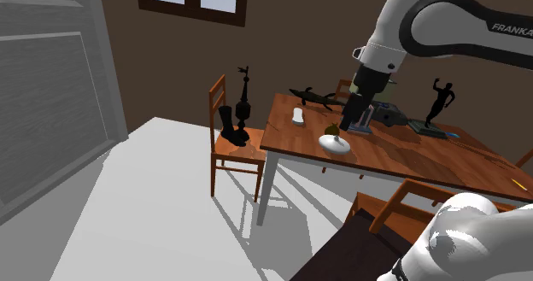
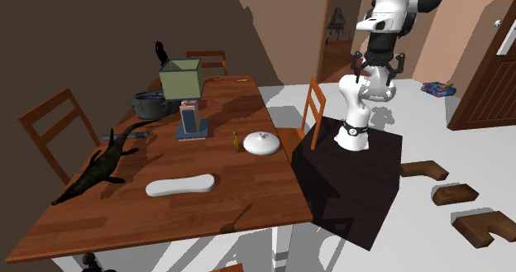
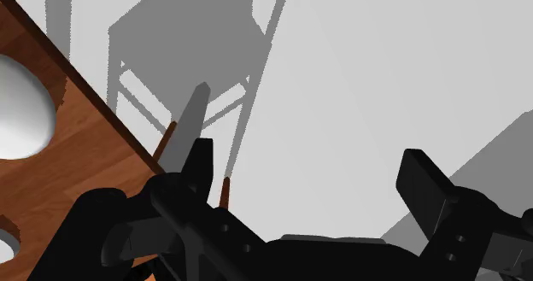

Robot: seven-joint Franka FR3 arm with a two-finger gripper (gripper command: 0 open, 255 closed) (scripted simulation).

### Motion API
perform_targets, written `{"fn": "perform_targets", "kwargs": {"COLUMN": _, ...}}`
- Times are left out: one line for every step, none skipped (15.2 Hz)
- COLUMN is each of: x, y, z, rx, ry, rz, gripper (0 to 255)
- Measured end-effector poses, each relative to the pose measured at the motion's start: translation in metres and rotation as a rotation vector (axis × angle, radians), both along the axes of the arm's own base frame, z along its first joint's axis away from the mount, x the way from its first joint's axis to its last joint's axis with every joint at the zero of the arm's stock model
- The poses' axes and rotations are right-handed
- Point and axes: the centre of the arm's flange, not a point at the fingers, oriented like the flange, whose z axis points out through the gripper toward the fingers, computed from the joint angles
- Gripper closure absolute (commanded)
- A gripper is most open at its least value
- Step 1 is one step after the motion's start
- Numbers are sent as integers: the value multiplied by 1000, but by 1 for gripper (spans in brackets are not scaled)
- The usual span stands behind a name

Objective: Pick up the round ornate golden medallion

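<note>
The medallion point(image 2: 235, 139) is a small golden piece standing on edge on the wooden table point(image 2: 248, 204), right beside a white domed dish point(image 2: 263, 143). In the shoulder view the medallion point(image 1: 330, 131) shows just above that dish point(image 1: 335, 143). My black gripper point(image 2: 379, 64) hangs open high over the stand, off the table's side and well apart from the medallion. In the shoulder view the gripper point(image 1: 354, 117) appears just above and to the right of the medallion. In the wrist view the gripper point(image 3: 312, 172) has its fingers spread with nothing between them, over grey floor past the table edge point(image 3: 77, 177).
On the table lie a black crocodile figure point(image 2: 99, 167), a white oblong piece point(image 2: 180, 184), a green-shaded lamp point(image 2: 182, 80) and a dark pot point(image 2: 149, 105). A black dancer statue point(image 1: 440, 100) stands at the back. Wooden chairs point(image 1: 235, 147) ring the table.
</note>
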Motion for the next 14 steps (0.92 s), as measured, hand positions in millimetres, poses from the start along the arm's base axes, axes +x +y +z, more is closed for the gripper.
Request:
{"fn": "perform_targets", "kwargs": {"x": 0, "y": 0, "z": 0, "rx": 0, "ry": 0, "rz": 0, "gripper": 0}}
{"fn": "perform_targets", "kwargs": {"x": 1, "y": -5, "z": -2, "rx": 2, "ry": -2, "rz": 5, "gripper": 0}}
{"fn": "perform_targets", "kwargs": {"x": 5, "y": -15, "z": -6, "rx": 4, "ry": -5, "rz": 13, "gripper": 0}}
{"fn": "perform_targets", "kwargs": {"x": 7, "y": -27, "z": -11, "rx": 7, "ry": -8, "rz": 24, "gripper": 0}}
{"fn": "perform_targets", "kwargs": {"x": 8, "y": -37, "z": -16, "rx": 10, "ry": -12, "rz": 35, "gripper": 0}}
{"fn": "perform_targets", "kwargs": {"x": 9, "y": -49, "z": -20, "rx": 13, "ry": -16, "rz": 46, "gripper": 0}}
{"fn": "perform_targets", "kwargs": {"x": 11, "y": -62, "z": -24, "rx": 16, "ry": -20, "rz": 58, "gripper": 0}}
{"fn": "perform_targets", "kwargs": {"x": 13, "y": -76, "z": -28, "rx": 19, "ry": -25, "rz": 70, "gripper": 0}}
{"fn": "perform_targets", "kwargs": {"x": 18, "y": -88, "z": -33, "rx": 23, "ry": -28, "rz": 83, "gripper": 0}}
{"fn": "perform_targets", "kwargs": {"x": 25, "y": -100, "z": -39, "rx": 26, "ry": -32, "rz": 95, "gripper": 0}}
{"fn": "perform_targets", "kwargs": {"x": 28, "y": -111, "z": -44, "rx": 29, "ry": -36, "rz": 107, "gripper": 0}}
{"fn": "perform_targets", "kwargs": {"x": 32, "y": -123, "z": -49, "rx": 31, "ry": -41, "rz": 119, "gripper": 0}}
{"fn": "perform_targets", "kwargs": {"x": 34, "y": -137, "z": -54, "rx": 35, "ry": -45, "rz": 131, "gripper": 0}}
{"fn": "perform_targets", "kwargs": {"x": 39, "y": -148, "z": -59, "rx": 38, "ry": -49, "rz": 144, "gripper": 0}}
